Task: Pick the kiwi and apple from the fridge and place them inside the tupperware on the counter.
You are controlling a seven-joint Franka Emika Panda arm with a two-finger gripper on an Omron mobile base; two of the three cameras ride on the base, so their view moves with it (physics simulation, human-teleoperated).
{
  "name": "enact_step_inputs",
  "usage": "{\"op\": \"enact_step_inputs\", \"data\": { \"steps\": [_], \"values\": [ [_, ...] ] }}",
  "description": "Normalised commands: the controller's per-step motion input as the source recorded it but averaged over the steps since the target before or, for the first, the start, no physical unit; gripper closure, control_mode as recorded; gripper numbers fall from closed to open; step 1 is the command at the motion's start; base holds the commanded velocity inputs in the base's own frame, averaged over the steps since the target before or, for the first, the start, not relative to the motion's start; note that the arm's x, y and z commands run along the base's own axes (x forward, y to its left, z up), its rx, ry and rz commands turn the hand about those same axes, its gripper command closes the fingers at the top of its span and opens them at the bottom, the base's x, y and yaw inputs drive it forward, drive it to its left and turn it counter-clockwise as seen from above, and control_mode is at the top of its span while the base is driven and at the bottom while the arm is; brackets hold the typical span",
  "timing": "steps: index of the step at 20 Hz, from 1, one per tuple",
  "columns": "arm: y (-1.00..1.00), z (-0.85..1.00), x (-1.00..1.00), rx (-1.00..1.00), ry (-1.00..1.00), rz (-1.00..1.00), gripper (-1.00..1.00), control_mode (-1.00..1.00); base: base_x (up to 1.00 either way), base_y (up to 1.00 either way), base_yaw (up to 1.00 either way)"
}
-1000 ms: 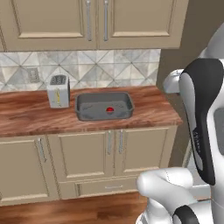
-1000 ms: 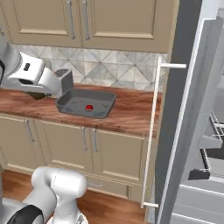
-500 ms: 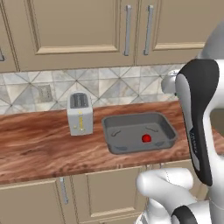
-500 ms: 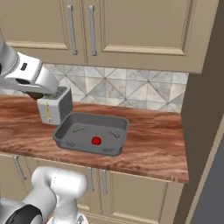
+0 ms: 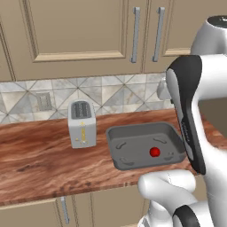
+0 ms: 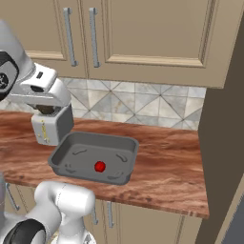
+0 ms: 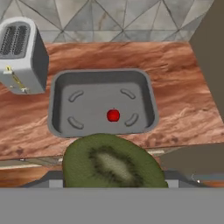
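Observation:
The kiwi (image 7: 111,162), olive-brown and oval, sits at the bottom of the hand view, and my gripper (image 7: 112,178) is shut on it, its fingertips hidden behind the fruit. It hangs above the counter's front edge, just short of the dark grey tupperware (image 7: 54,105). The red apple (image 7: 113,115) lies inside on the tupperware floor. Both base views show the tupperware (image 5: 116,133) (image 6: 62,152) with the apple (image 5: 154,152) (image 6: 99,166) on the wood-grain counter (image 5: 35,164) (image 6: 167,167). The fridge is out of view.
A silver toaster (image 5: 82,123) (image 6: 50,126) (image 7: 22,57) stands on the counter just left of the tupperware. Beige wall cabinets (image 5: 75,31) hang above a tiled backsplash. A tall dark panel (image 6: 224,143) bounds the counter on the right.
The whole picture has shifted: the base has driven closer to the counter, and the fridge door has left the right base view. The gripper has stayed shut on the kiwi.

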Motion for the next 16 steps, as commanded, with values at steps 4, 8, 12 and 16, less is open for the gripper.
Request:
{"op": "enact_step_inputs", "data": {
  "steps": [4, 8, 12, 16],
  "values": [
    [0.07, -1.0, 0.03, -0.04, 0.08, 0.04, 1.0, -1.0, 0.0, 0.0, 0.0],
    [0.0, -0.99, 0.32, 0.0, 0.35, 0.14, 1.0, -1.0, 0.0, 0.0, 0.0],
    [0.0, -0.88, 0.48, 0.0, 0.55, 0.13, 1.0, -1.0, 0.0, 0.0, 0.0],
    [0.03, -0.7, 0.73, 0.0, 0.55, 0.03, 1.0, -1.0, 0.0, 0.0, 0.0]
  ]
}}
